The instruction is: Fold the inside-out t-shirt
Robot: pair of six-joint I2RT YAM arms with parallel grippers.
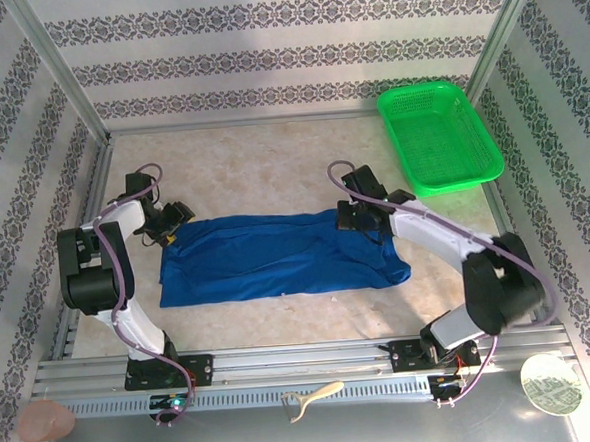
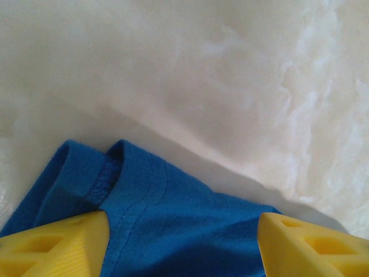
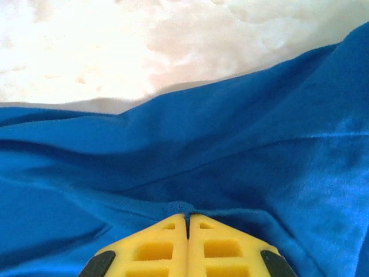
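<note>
T-shirt (image 1: 277,254), plain blue on top, lies in a long, rumpled strip across the middle of the table (image 1: 262,168). Left pincer (image 2: 184,231) stands open at the shirt's left edge, its 2 yellow fingers (image 2: 57,245) either side of a stitched hem. Right pincer (image 3: 187,222) is closed, pinching a small pucker of cloth near the shirt's far right edge. Green basket (image 1: 438,137) sits in the far right corner.

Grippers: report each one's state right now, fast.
Left gripper: open, fingers either side of a hemmed edge of the t-shirt.
Right gripper: shut, pinching a fold of the t-shirt.
</note>
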